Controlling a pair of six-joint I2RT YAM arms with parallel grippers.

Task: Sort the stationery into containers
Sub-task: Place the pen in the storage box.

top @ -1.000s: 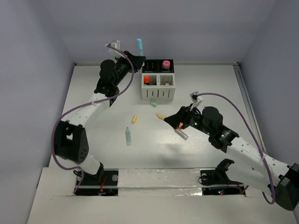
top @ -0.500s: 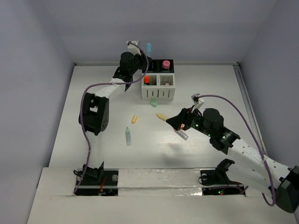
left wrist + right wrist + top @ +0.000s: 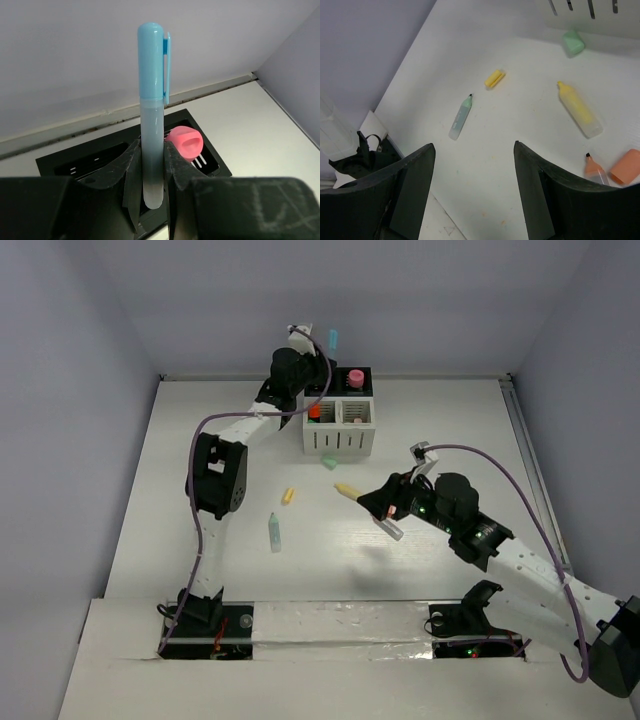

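Note:
My left gripper (image 3: 151, 176) is shut on a blue highlighter (image 3: 151, 97), which stands upright, cap up, over the black back compartments (image 3: 95, 156) of the organizer (image 3: 340, 440). A pink highlighter (image 3: 184, 142) stands in the right black compartment. In the top view the left gripper (image 3: 320, 362) hangs above the organizer's back left, and an orange item (image 3: 314, 411) sits in a white compartment. My right gripper (image 3: 472, 150) is open and empty above the table. On the table lie a green highlighter (image 3: 460, 117), a yellow highlighter (image 3: 578, 110) and an uncapped orange highlighter (image 3: 595, 171).
Loose caps lie on the table: a yellow cap (image 3: 494, 78), a green cap (image 3: 573, 42) by the organizer's front and an orange cap (image 3: 626, 166). The back wall stands right behind the organizer. The right arm (image 3: 480, 535) stretches across the right half of the table.
The left gripper has carried the blue highlighter rightward along the back wall to above the organizer's black compartments. The right arm has stayed almost still.

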